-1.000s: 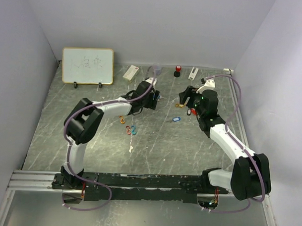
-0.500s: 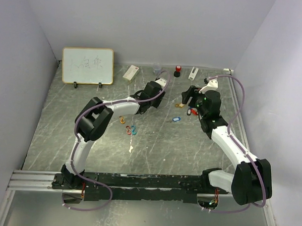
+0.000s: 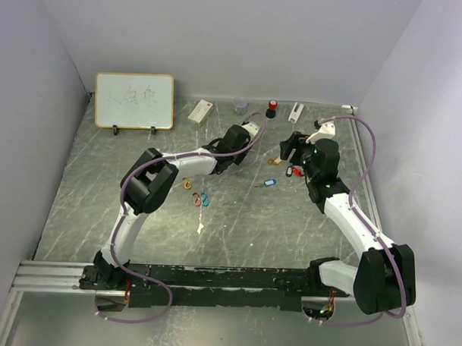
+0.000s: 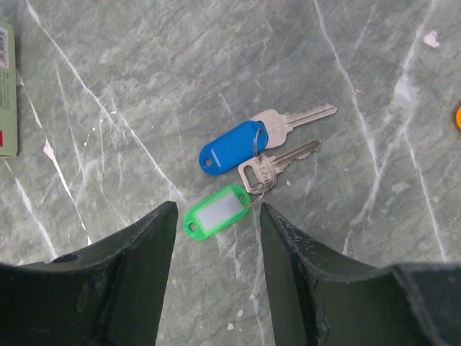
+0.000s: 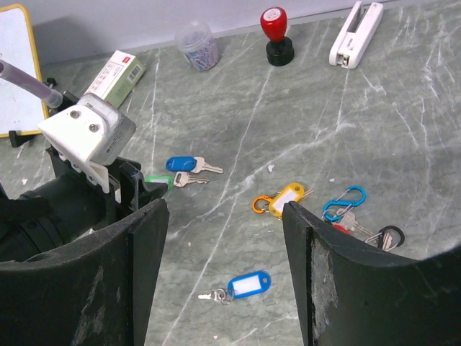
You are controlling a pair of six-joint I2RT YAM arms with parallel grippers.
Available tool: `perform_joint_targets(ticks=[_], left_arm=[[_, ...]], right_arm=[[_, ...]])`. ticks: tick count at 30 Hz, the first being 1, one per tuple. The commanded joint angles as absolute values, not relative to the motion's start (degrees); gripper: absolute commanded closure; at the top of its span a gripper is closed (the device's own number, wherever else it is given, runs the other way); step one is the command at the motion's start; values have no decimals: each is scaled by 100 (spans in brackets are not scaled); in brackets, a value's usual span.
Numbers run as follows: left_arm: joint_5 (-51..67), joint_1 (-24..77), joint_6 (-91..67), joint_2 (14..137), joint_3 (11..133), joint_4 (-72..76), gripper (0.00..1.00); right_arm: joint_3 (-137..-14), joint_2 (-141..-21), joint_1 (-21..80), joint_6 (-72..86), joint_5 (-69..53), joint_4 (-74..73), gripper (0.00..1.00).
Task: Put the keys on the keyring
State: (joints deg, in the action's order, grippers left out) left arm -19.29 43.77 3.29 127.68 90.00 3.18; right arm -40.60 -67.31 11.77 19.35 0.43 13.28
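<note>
In the left wrist view a green-tagged key lies flat on the table, just past my left gripper. That gripper is open, and its dark fingers flank the tag without touching it. A blue-tagged key lies right behind the green one. My right gripper hangs open and empty above another blue-tagged key. A yellow-tagged key on an orange clip lies to the right. I cannot pick out a separate keyring. From above, the left gripper and the right gripper face each other.
A blue carabiner and a black one lie by a red tag at the right. More clips lie left of centre. A whiteboard, box, jar, red stamp and stapler line the back.
My left arm has stretched farther right and back towards the green and blue keys, and its jaws have narrowed. The right arm has barely moved.
</note>
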Motion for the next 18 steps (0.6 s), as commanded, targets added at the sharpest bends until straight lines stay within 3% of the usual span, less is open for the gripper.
perform_joint_targets(ticks=[1, 18], left_arm=[[-1852, 4386, 515, 12949, 9277, 371, 40], [-1699, 4390, 522, 13197, 9311, 415, 44]], right_arm=[[-3984, -6635, 1103, 1865, 29, 1379, 35], [-3973, -6696, 997, 1865, -34, 1415, 35]])
